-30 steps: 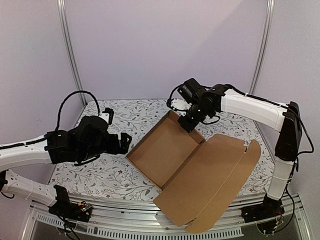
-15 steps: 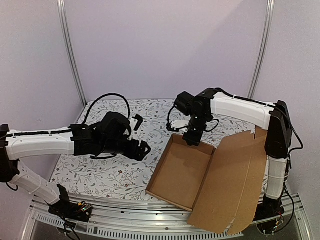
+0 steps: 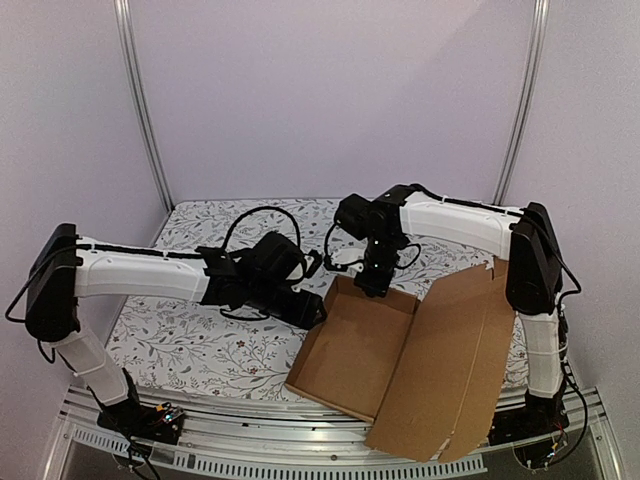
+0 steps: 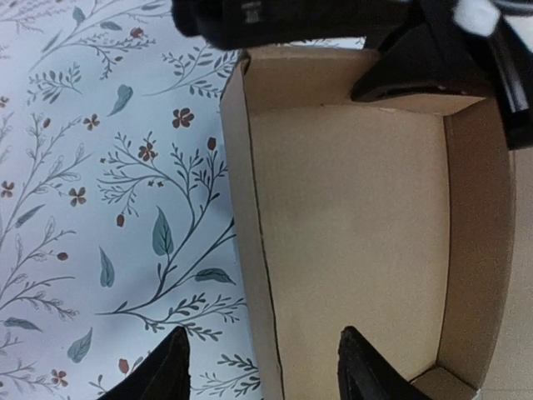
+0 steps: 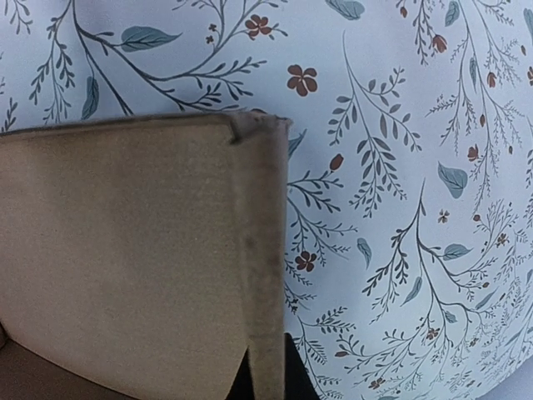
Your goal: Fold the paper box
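Observation:
The paper box [image 3: 355, 345] is a shallow brown cardboard tray on the flowered table, with its big lid flap [image 3: 450, 365] lying open to the right, over the near edge. My right gripper [image 3: 375, 283] is shut on the tray's far wall; in the right wrist view the wall's edge [image 5: 265, 250] runs down between the black fingertips [image 5: 296, 379]. My left gripper [image 3: 312, 310] is open at the tray's left wall. In the left wrist view its fingers [image 4: 171, 371] straddle that wall [image 4: 250, 250], one over the table, one over the box floor [image 4: 350, 233].
The flowered tablecloth [image 3: 180, 330] spreads to the left and behind the box. Metal frame posts [image 3: 140, 110] stand at the back corners. The table's near rail [image 3: 250, 440] runs below the box. The right arm's body shows at the top of the left wrist view [image 4: 433, 50].
The box was swung round and drawn nearer by the right gripper on its far wall. The left arm reached right, from clear of the box to its left wall.

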You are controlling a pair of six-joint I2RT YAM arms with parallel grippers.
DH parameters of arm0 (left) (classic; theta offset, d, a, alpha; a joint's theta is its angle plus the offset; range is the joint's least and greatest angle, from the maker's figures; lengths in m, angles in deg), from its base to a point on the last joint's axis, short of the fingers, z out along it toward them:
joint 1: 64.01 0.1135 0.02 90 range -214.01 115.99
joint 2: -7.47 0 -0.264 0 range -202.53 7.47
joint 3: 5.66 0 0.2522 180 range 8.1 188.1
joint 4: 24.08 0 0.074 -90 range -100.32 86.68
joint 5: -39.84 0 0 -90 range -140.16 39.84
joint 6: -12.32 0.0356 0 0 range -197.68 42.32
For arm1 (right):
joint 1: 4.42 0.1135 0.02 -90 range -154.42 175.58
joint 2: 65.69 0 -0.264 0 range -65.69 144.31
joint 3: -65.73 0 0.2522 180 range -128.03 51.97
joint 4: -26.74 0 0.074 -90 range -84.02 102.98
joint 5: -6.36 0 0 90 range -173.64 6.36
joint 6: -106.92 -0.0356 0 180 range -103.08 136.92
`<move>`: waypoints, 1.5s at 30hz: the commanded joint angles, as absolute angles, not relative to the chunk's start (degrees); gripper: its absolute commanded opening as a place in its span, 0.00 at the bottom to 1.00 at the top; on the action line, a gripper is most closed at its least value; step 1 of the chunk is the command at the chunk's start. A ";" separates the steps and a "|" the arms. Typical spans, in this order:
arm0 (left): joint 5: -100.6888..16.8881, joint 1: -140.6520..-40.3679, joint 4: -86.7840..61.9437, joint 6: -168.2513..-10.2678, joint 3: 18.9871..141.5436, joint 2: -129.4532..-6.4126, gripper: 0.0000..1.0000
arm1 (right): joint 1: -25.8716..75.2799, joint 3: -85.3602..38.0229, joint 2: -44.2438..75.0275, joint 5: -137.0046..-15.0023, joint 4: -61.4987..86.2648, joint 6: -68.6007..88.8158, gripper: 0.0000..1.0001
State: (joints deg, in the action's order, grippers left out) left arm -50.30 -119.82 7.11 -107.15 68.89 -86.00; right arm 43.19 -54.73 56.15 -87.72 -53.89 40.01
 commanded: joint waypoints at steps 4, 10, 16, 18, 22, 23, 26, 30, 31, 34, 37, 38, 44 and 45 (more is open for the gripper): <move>-52.03 -119.29 9.06 -107.73 71.96 -91.25 0.54 | 43.47 -57.22 58.62 -86.90 -56.08 40.13 0.00; -52.88 -119.29 9.89 -107.87 73.37 -94.05 0.38 | 43.48 -58.80 59.80 -86.90 -55.69 39.91 0.02; -54.45 -119.33 10.40 -108.18 73.66 -95.54 0.24 | 43.47 -60.11 60.65 -87.40 -55.06 39.61 0.08; -55.19 -119.36 10.85 -108.31 73.66 -95.77 0.20 | 43.34 -60.53 60.70 -88.12 -54.96 39.60 0.10; -56.23 -119.30 11.39 -108.82 73.75 -96.19 0.11 | 43.33 -61.04 60.45 -88.30 -54.57 39.60 0.16; -56.41 -119.35 11.45 -108.95 73.77 -96.29 0.09 | 43.33 -61.08 60.31 -88.35 -54.46 39.67 0.18; -56.77 -119.30 11.63 -109.10 73.93 -96.67 0.06 | 43.24 -61.32 59.63 -88.51 -53.88 39.44 0.26; -57.34 -119.29 11.70 -109.44 74.02 -97.48 0.01 | 42.68 -61.41 57.10 -89.33 -52.18 38.25 0.35; -57.52 -119.29 11.77 -109.50 74.02 -97.69 0.00 | 42.55 -61.41 56.48 -89.45 -51.77 37.72 0.37; -57.99 -119.30 11.88 -109.87 73.95 -98.31 0.00 | 42.31 -61.35 53.45 -90.33 -50.44 35.87 0.41; -58.30 -119.13 12.04 -110.58 73.69 -98.77 0.00 | 42.16 -60.82 49.61 -91.21 -48.70 33.45 0.42; -58.28 -119.04 12.09 -110.74 73.56 -98.78 0.00 | 42.14 -60.49 48.48 -91.81 -47.94 32.60 0.43; -58.87 -118.23 12.02 -112.29 72.17 -98.24 0.00 | 41.46 -56.55 39.26 -97.06 -43.28 28.40 0.50; -59.04 -118.02 11.86 -112.69 71.74 -98.04 0.00 | 41.19 -55.74 38.20 -98.16 -42.60 27.59 0.50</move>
